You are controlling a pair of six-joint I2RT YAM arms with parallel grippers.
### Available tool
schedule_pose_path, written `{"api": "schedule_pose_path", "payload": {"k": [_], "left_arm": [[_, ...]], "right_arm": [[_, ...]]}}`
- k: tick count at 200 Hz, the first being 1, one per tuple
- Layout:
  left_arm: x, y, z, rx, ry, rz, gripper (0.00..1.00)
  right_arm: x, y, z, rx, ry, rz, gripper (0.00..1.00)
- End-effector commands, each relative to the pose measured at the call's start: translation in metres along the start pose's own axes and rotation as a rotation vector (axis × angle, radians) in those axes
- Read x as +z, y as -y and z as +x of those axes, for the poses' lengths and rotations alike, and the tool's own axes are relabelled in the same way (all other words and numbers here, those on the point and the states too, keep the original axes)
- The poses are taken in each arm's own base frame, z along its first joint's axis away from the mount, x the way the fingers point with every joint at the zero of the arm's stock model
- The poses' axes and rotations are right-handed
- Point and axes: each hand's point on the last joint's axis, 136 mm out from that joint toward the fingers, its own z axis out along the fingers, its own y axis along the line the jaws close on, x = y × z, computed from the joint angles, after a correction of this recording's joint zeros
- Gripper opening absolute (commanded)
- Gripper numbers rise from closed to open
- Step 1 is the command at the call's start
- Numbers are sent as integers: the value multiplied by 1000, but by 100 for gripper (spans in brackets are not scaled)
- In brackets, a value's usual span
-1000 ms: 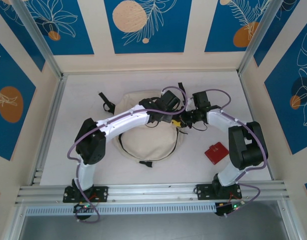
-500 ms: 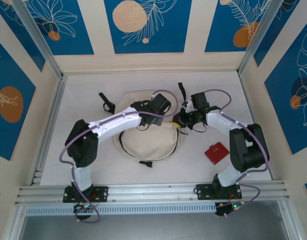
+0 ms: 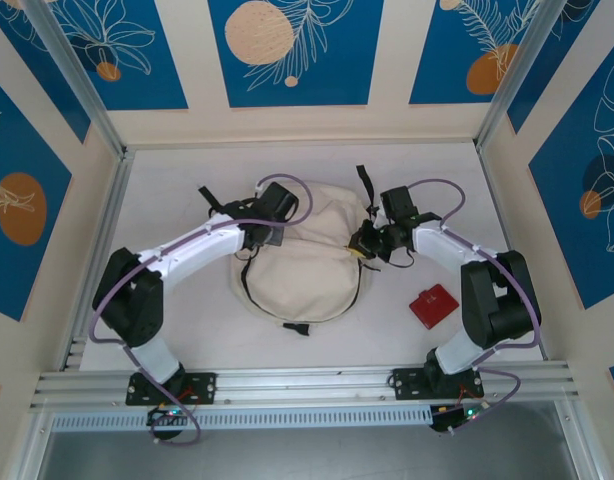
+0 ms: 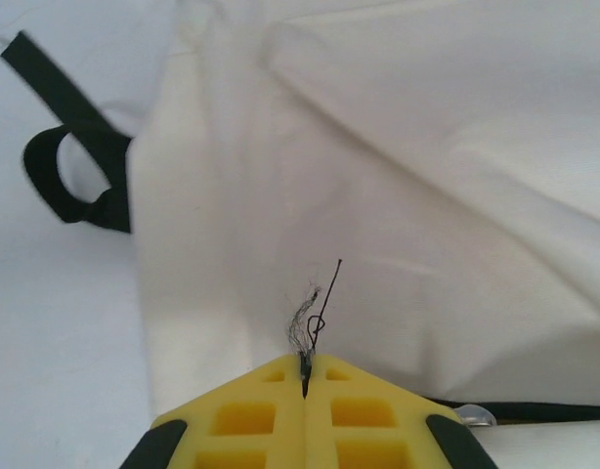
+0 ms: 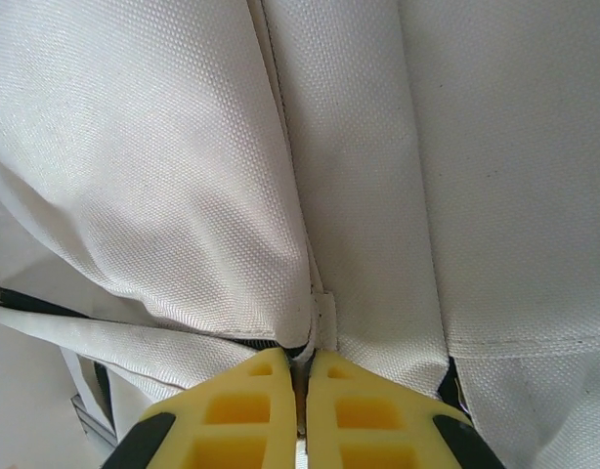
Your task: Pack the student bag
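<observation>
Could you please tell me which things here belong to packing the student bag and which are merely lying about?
Belonging to the job: student bag; left gripper, shut on a black thread at its edge; right gripper, shut on its fabric tab.
Lying about: red flat item on the table, right of the bag, untouched; possibly meant for packing.

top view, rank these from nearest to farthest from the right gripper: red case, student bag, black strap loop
1. student bag, at the right gripper fingertips, on its left.
2. red case, right side, nearer the arm bases.
3. black strap loop, past the bag's left edge.
</observation>
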Motion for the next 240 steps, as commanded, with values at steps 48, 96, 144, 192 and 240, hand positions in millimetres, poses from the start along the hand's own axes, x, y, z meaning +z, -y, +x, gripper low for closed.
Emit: {"api": "schedule_pose_path", "payload": {"k": [48, 96, 144, 192, 240], "left_arm": [[15, -68, 38, -96, -57, -174, 0], [15, -82, 46, -155, -64, -162, 0], [-6, -77, 42, -207, -46, -44, 42], [-37, -90, 35, -255, -74, 87, 88], [-52, -99, 34, -190, -34, 112, 100]], "right_arm": [[19, -5, 6, -84, -62, 70, 9], [28, -29, 4, -158, -90, 41, 13], [-19, -30, -2, -190, 27, 150, 64], [-78, 11, 2, -123, 212, 306, 89], [-98, 89, 27, 61, 226, 467, 93]]}}
